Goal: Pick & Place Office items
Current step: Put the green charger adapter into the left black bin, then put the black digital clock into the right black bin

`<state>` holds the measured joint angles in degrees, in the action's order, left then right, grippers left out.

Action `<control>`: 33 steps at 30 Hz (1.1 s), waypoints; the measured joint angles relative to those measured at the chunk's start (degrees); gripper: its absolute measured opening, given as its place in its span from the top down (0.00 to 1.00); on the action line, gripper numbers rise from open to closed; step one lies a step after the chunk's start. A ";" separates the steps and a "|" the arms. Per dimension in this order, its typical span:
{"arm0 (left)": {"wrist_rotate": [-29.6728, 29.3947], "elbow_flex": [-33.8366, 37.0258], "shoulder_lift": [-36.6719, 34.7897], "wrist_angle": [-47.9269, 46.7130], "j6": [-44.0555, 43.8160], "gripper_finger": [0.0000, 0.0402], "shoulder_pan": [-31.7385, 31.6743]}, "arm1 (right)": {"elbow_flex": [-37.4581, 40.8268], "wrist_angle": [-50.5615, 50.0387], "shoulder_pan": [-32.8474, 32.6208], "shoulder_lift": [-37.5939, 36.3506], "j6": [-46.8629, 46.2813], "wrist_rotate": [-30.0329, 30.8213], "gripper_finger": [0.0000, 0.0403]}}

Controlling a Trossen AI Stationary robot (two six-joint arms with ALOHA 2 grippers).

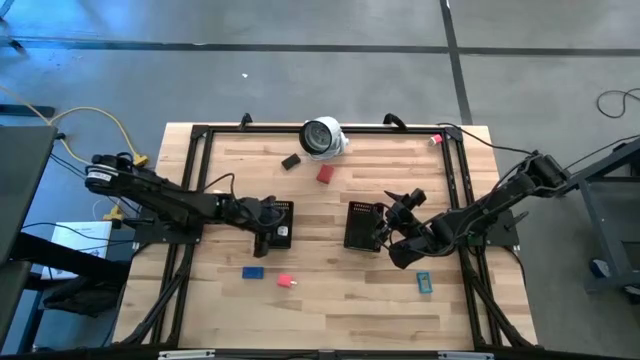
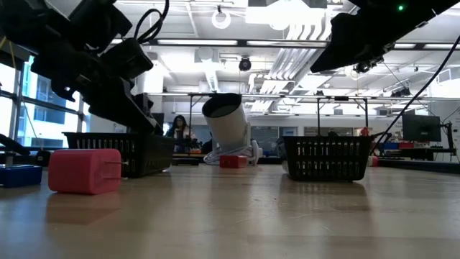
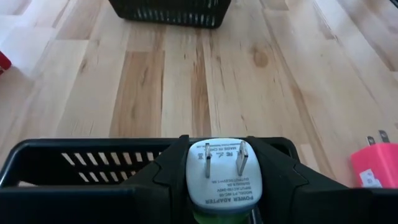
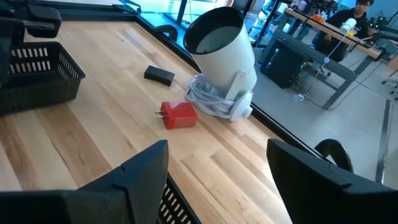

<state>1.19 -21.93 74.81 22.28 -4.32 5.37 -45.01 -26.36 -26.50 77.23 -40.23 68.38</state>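
Note:
My left gripper (image 1: 272, 226) is shut on a small plug adapter (image 3: 221, 171) with a white pronged face and a green body, over the left black mesh tray (image 3: 74, 163). My right gripper (image 4: 217, 165) stands open by the right tray (image 1: 362, 226), holding nothing. On the table lie a red piece (image 1: 324, 174), a dark one (image 1: 291, 161), a blue one (image 1: 253, 271), a pink one (image 1: 286, 281) and a teal one (image 1: 424, 282). My left gripper pinches the adapter by its two opposite sides (image 3: 194, 182) between its two fingers (image 3: 168, 171). The fingers slant down from the table's left. The pronged face points back toward the wrist, over the tray's rim. Whether the adapter touches the tray, I cannot tell.
A white round object with a dark face (image 1: 322, 137) lies at the far edge on a coil of cable. A small pink piece (image 1: 436, 139) sits at the far right corner. Black frame rails (image 1: 200, 170) run along the table's sides. Bare wood lies between the trays.

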 joint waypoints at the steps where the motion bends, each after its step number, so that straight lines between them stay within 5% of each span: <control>1: 0.00 0.00 0.30 0.59 0.00 0.68 0.00 | 0.00 -0.03 0.00 0.00 0.00 -0.29 0.35; 13: 0.21 0.00 0.89 0.77 -1.21 0.57 0.00 | 0.00 -0.06 0.00 0.00 0.00 -1.29 0.35; 33: -5.38 0.00 -1.45 4.55 2.39 0.55 0.02 | 0.00 0.01 0.00 0.00 -0.02 -1.38 0.35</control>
<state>-4.19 -21.93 73.36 26.83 -1.93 5.38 -45.01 -26.35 -26.50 77.23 -40.25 67.00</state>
